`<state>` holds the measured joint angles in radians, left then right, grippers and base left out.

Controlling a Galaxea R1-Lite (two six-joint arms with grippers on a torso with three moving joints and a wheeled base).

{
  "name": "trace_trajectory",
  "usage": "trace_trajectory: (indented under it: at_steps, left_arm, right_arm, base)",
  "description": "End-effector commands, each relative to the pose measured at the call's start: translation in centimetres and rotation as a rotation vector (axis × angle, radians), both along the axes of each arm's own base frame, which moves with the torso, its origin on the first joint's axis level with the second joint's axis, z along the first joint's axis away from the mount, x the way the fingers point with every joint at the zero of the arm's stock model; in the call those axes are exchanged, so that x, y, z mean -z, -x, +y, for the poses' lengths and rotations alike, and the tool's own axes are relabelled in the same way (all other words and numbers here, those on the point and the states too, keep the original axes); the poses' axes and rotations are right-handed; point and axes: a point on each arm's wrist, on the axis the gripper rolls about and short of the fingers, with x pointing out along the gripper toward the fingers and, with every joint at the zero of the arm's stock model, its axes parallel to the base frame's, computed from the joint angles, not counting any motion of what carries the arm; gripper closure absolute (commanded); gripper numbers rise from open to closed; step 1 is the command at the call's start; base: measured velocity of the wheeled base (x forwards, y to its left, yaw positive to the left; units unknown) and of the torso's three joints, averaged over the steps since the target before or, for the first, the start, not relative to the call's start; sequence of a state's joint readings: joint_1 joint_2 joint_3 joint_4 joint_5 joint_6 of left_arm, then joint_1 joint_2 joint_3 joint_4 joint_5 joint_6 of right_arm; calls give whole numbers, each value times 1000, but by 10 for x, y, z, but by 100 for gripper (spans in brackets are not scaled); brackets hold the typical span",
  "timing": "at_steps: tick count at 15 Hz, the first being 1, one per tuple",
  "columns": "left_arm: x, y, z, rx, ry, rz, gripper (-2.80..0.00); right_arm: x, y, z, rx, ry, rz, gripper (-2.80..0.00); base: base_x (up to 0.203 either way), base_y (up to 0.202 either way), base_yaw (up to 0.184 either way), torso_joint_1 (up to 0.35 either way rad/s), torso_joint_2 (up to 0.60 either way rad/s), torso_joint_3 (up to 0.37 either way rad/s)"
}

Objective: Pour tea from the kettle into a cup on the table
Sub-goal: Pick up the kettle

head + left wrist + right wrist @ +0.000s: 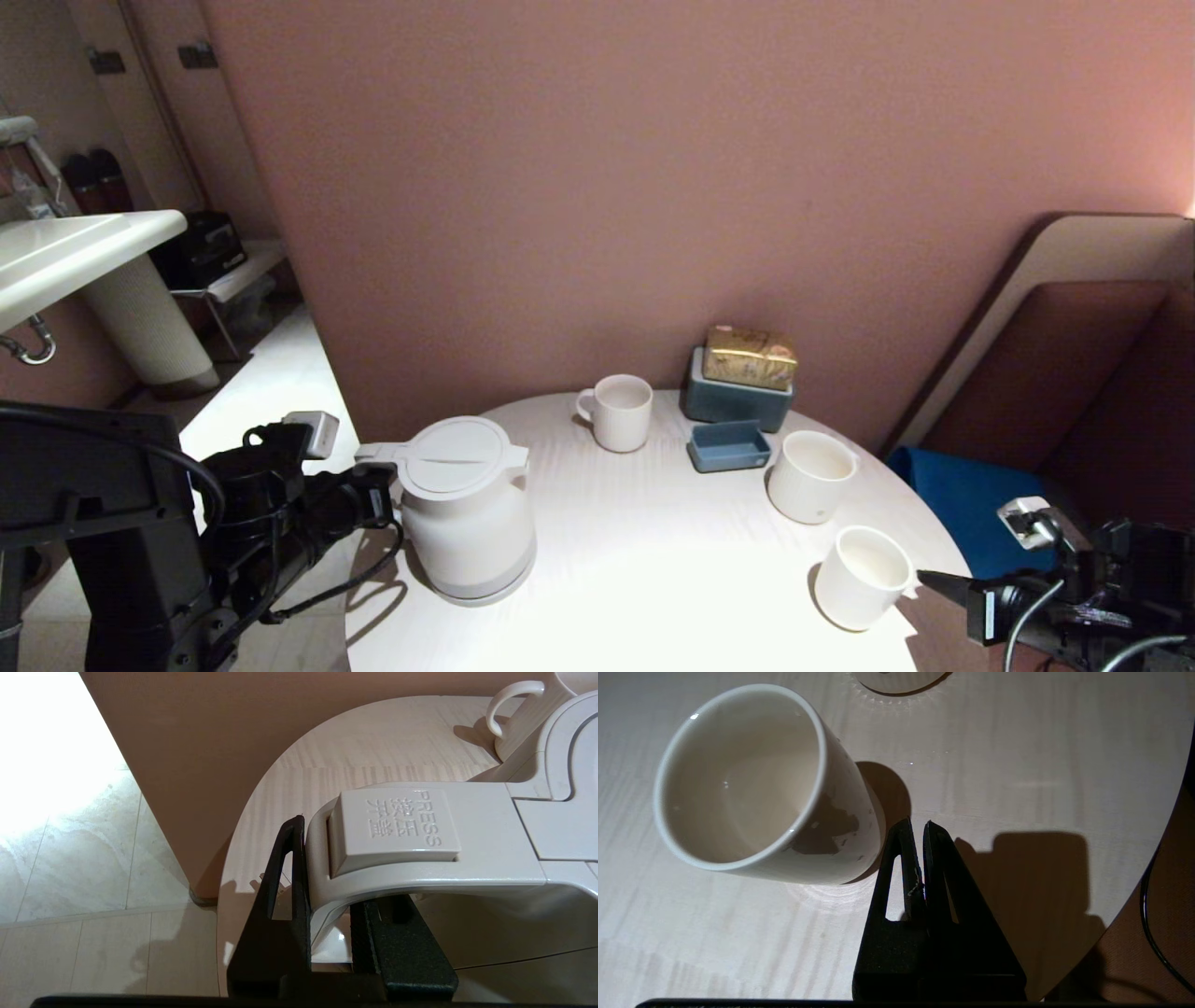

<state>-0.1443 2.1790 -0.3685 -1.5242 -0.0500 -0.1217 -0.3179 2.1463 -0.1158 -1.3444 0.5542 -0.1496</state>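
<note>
The white kettle [467,509] stands near the left edge of the round white table [653,560], lid closed. My left gripper [381,504] is shut on its loop handle [420,858], one black finger [292,877] on each side, below the PRESS button. The cup [864,577], small, white and without a handle, stands at the right front edge. My right gripper [934,583] is shut and holds nothing. Its tips [917,828] lie just beside the cup [752,784], apart from it. The cup's inside looks empty. The tea is out of view.
A wider white cup [810,476] stands behind the small one, and a white mug [618,412] sits at the back. A blue box topped by a gold packet [747,357] and a small blue tray [729,446] are at the back right. A pink wall rises behind the table.
</note>
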Motion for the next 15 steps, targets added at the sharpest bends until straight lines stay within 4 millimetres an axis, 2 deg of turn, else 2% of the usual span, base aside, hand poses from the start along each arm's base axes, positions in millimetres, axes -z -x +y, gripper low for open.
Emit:
trace_trajectory:
  at_steps: [1, 4, 15]
  left_arm:
    - [-3, -2, 0, 0, 7, -41, 0]
    - [-1, -2, 0, 1, 5, -37, 0]
    - [-1, -2, 0, -1, 6, -35, 0]
  right_arm:
    - [22, -1, 0, -5, -12, 36, 0]
    - [25, 0, 10, -23, 17, 10, 0]
    - [26, -7, 18, -36, 39, 1, 0]
  base:
    - [0, 0, 0, 0, 0, 0]
    - [0, 0, 0, 0, 0, 0]
    - [0, 0, 0, 0, 0, 0]
